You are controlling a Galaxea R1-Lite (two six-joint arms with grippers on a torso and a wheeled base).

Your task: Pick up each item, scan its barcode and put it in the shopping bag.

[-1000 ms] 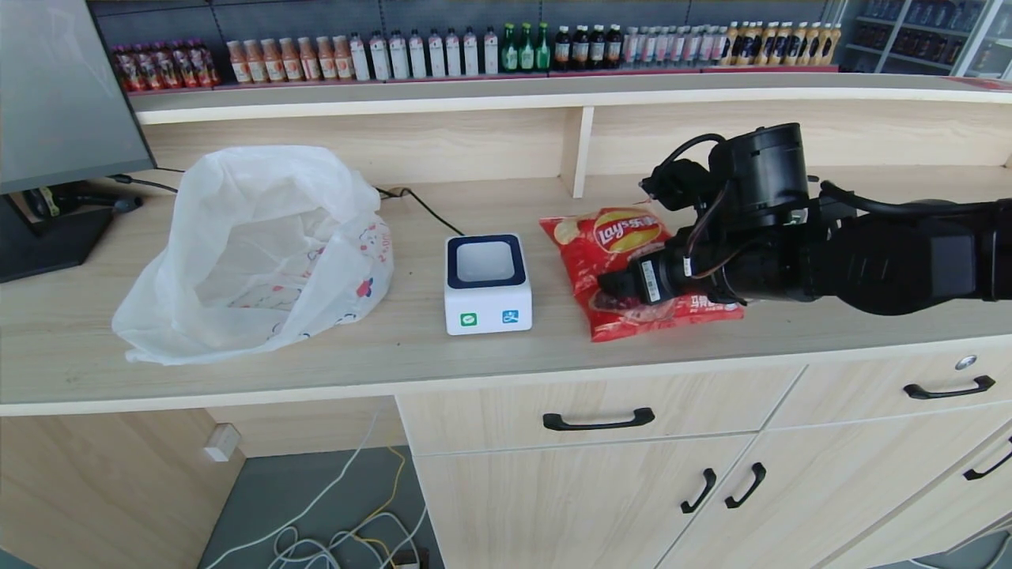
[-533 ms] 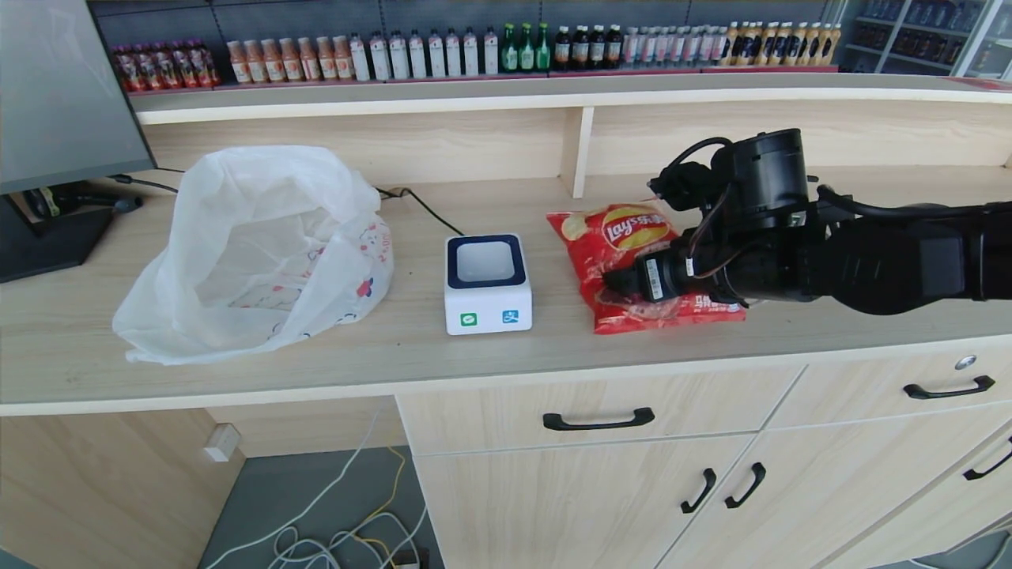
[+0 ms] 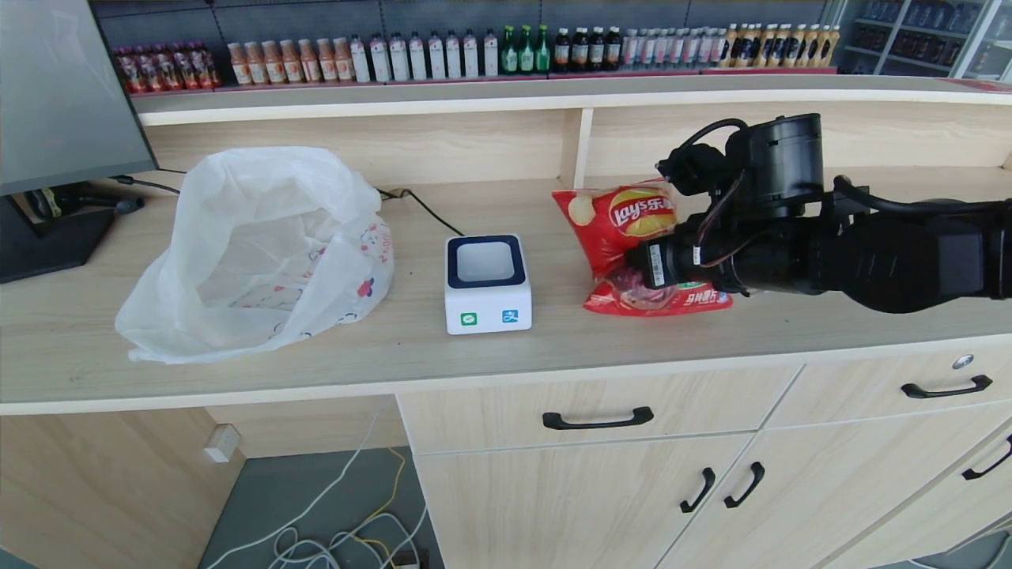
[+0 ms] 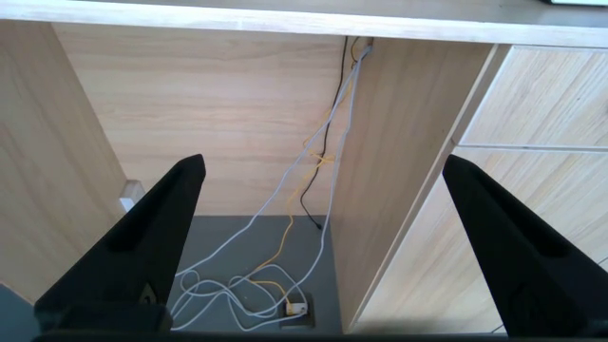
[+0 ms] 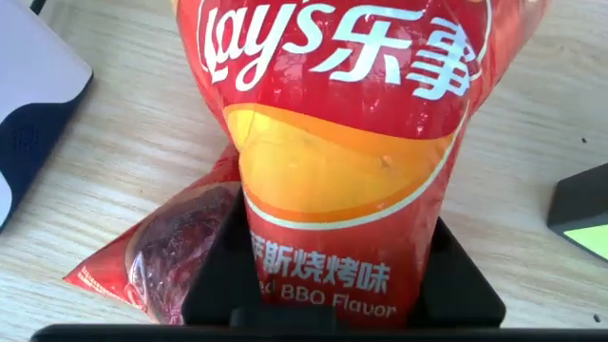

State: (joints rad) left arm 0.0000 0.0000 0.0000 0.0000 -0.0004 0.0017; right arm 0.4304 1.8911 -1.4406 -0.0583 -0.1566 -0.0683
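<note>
A red chips bag (image 3: 621,225) (image 5: 351,142) is on the wooden counter (image 3: 395,348), right of the white barcode scanner (image 3: 487,282) (image 5: 28,104). My right gripper (image 3: 632,265) (image 5: 332,285) is shut on the bag's middle, one finger on each side. The bag's top end is raised and bent upward, while its bottom end still touches the counter. An open white plastic shopping bag (image 3: 253,253) lies at the left of the counter. My left gripper (image 4: 323,256) hangs open by the counter's front edge, with nothing between its fingers.
A monitor (image 3: 63,87) stands at the far left. A raised back ledge with an upright divider (image 3: 581,150) runs behind the counter, with bottles on shelves beyond. Drawers and cabinet doors (image 3: 601,474) sit below, and cables (image 4: 266,285) lie on the floor.
My right gripper has lifted the chips bag's top end off the counter and moved slightly up and right. The bag now stands bent instead of lying flat.
</note>
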